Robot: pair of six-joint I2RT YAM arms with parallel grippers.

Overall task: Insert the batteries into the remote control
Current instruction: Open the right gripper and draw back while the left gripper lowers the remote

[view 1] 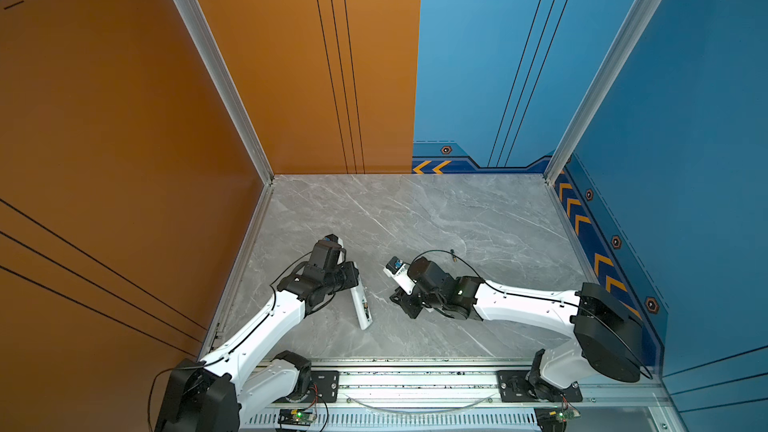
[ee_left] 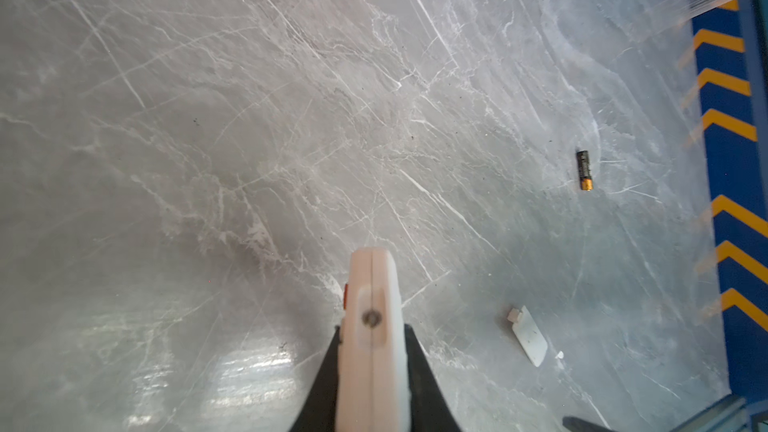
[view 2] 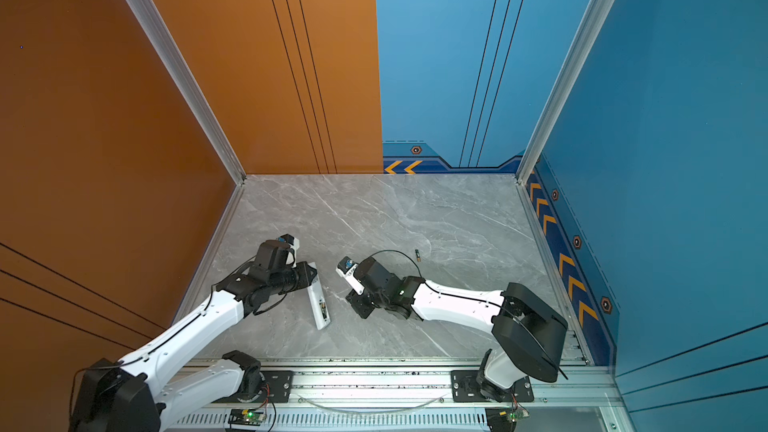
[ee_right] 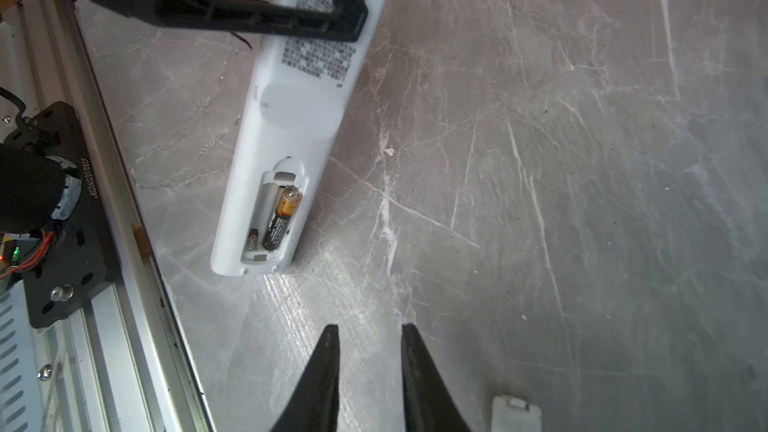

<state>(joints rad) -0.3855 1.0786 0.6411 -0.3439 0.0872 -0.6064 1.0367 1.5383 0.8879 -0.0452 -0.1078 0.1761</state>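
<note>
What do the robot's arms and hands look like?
The left arm and right arm have smooth white shells with chunky black joints and thin black cables looping alongside. The left hand and right hand each have two black fingers tapering to points.

The tabletop [view 1: 457, 222] is recorded as grey marble veined in white. The remote control [ee_right: 291, 118] is listed as white with dark print on its back, the seated battery [ee_right: 282, 218] and the loose battery [ee_left: 584, 170] as black with a gold-copper band, the battery cover [ee_left: 530, 338] as white. An orange wall [view 1: 124, 118] and a blue wall [view 1: 685, 118] are lined in black, the skirting strip [ee_left: 731, 139] dark blue with yellow chevrons.
</note>
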